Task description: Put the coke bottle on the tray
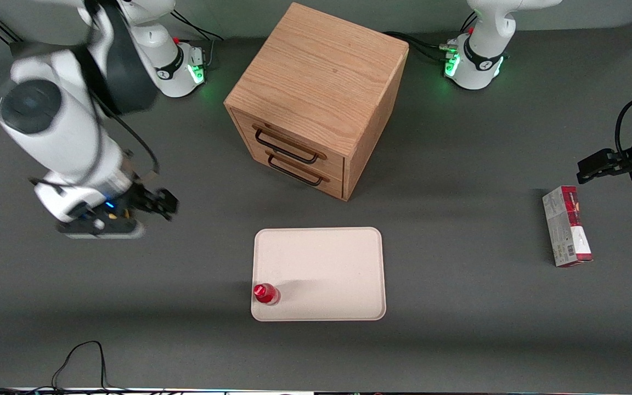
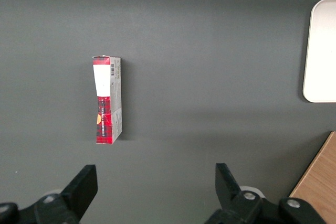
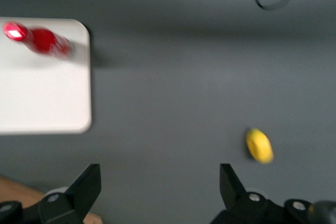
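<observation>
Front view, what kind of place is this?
Probably a robot lab tabletop: arms bolted to a dark table, with props laid out: tray holding the coke bottle, a wooden cabinet. The gripper hangs open, apart from the tray.

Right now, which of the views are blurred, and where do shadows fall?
Front view: the working arm and its claw are motion-smeared; the cabinet and coke bottle cast soft shadows. Right wrist view: wholly blurred, bottle and tray included; claw open. Left wrist view: sharp, the carton crisp.

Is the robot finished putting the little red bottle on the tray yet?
Looks done: the coke bottle stands upright on the tray, in a corner nearest the front camera. Nothing in hand: the claw is open and empty, up off the table toward the working arm's end. Nothing looks left.
</observation>
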